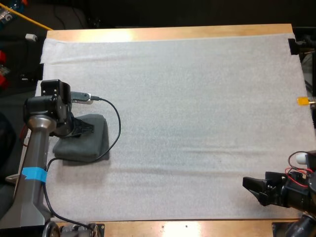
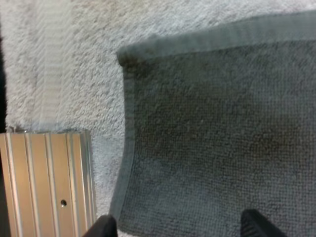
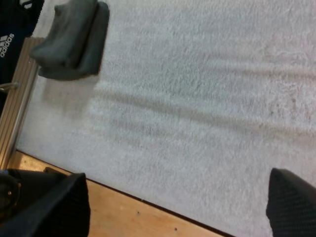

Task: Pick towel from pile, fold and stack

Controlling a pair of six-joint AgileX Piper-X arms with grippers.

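Towel (image 1: 91, 145) at left of mat (image 1: 197, 98) — left gripper (image 1: 85, 128) over it.

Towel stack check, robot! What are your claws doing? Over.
Left claw open, over the folded towel stack. Right claw open, over the white mat near its front edge. Nothing in the way.

Quantities: 1 folded towel stack (image 1: 91, 145), 1 left gripper (image 1: 88, 127), 1 right gripper (image 1: 251, 186), 1 white mat (image 1: 197, 98), 1 wooden table (image 1: 173, 32).
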